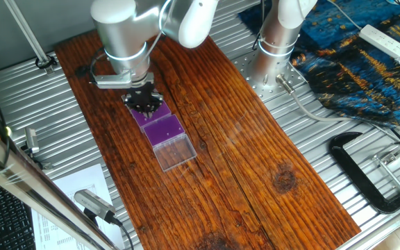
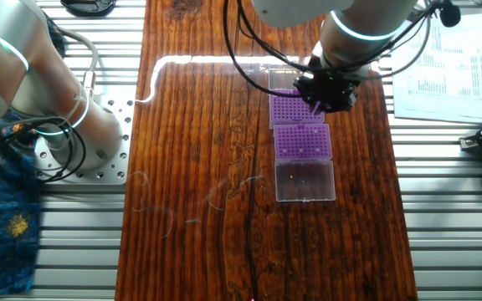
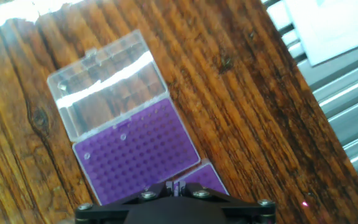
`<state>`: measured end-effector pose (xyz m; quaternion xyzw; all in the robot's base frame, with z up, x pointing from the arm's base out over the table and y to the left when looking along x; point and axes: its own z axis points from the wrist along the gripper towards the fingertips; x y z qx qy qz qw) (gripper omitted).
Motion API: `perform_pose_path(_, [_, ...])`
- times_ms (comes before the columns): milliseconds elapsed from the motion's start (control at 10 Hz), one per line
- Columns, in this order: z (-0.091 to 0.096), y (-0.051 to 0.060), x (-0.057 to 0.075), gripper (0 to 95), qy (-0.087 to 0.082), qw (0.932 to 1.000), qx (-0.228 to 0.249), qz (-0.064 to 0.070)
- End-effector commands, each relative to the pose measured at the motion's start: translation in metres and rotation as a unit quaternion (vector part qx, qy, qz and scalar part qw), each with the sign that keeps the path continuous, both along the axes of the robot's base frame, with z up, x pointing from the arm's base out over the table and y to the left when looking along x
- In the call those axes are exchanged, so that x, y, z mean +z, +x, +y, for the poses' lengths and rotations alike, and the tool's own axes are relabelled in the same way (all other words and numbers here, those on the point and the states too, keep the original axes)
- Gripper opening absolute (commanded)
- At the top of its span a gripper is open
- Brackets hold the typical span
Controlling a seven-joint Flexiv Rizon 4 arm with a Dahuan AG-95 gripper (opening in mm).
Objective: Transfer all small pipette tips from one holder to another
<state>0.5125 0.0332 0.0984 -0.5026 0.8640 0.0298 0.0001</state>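
Observation:
Two purple racks lie end to end on the wooden table. The nearer rack (image 3: 135,149) has its clear lid (image 3: 107,81) folded open, and a few small pipette tips (image 3: 122,136) show as white dots in its holes. Only a corner of the second rack (image 3: 202,178) shows in the hand view. My gripper (image 3: 178,185) hovers over the seam between the racks, its fingers pressed close on a thin pale sliver that looks like a small pipette tip. In the fixed views the gripper (image 1: 144,103) (image 2: 325,102) hangs over the far rack (image 2: 294,107), beside the lidded rack (image 2: 302,142).
The wooden board (image 1: 255,153) lies on a ribbed metal table. The arm's base (image 1: 276,48) stands at the board's far side, with a black clamp (image 1: 367,173) and a white power strip (image 1: 384,40) beyond. Printed papers (image 2: 446,58) lie beside the racks.

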Motion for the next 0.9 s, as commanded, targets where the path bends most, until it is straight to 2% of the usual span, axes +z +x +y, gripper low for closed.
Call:
perform_pose_path(100, [0.011, -0.001, -0.003, 0.0, 0.009, 0.9998, -0.016, 0.001])
perform_pose_path(500, [0.030, -0.012, -0.010, 0.0, 0.008, 0.9988, -0.048, 0.004])
perform_pose_path(900, [0.026, -0.021, -0.015, 0.0, 0.016, 0.9981, -0.059, 0.007])
